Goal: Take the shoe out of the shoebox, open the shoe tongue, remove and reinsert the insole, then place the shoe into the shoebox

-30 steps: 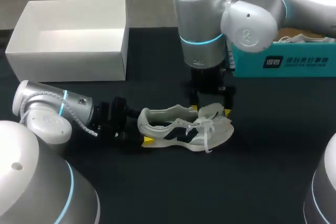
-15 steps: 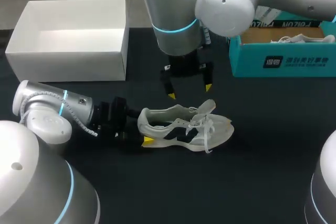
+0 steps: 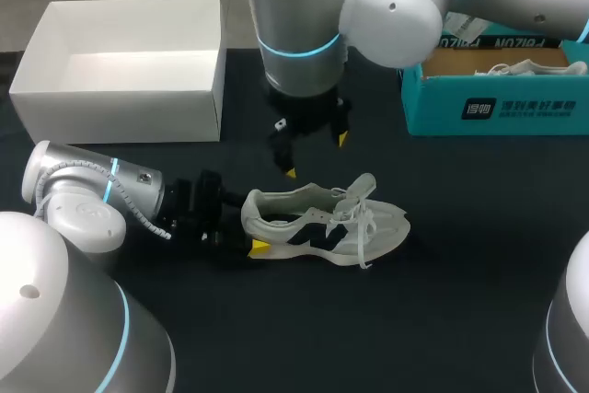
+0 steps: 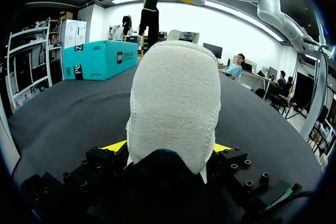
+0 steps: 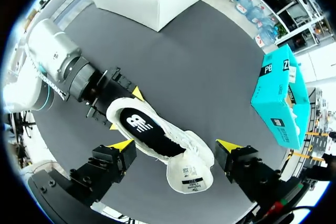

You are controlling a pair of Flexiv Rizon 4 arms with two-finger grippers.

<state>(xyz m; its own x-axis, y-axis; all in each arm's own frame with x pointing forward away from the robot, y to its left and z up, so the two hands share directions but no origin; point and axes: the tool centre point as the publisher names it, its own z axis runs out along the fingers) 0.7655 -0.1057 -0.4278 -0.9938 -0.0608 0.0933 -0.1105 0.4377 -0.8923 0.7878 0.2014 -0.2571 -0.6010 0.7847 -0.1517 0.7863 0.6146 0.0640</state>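
- Lifted off the shoe's front, my right arm (image 3: pixel 294 6) now carries its claw (image 3: pixel 316 156) higher and further toward the heel end than a second ago. The tongue, which it was down on then, now stands raised.
- The dark surface (image 3: pixel 460 301) carries everything: a white box (image 3: pixel 120 89) at the far left, open on top with nothing showing inside, and a teal shoebox (image 3: pixel 515 108) at the far right with a second shoe showing in it.
- My left arm (image 3: pixel 92 195) lies low along the surface, reaching in at the heel.
- The shoe (image 3: pixel 322 223) sits on its sole between the two boxes, well apart from both, heel toward my left arm and toe toward the right.
- My left claw (image 4: pixel 169 149) pinches the heel from both sides, its yellow tips flat against the padding.
- My right claw hangs spread wide above the shoe, touching nothing, one finger on either side of it in the wrist view.
- The tongue (image 5: pixel 190 174) is folded forward over the laces, label side up, so I judge the opening step done.
- The insole (image 5: pixel 140 125) lies flat inside, its printed heel part fully exposed.
- Next, I judge, comes lifting out the insole. I should narrow the right claw to fit the opening and come down at the heel end. I should catch the insole's rim rather than the collar, and peel it up and back while the left claw keeps the heel pinned.
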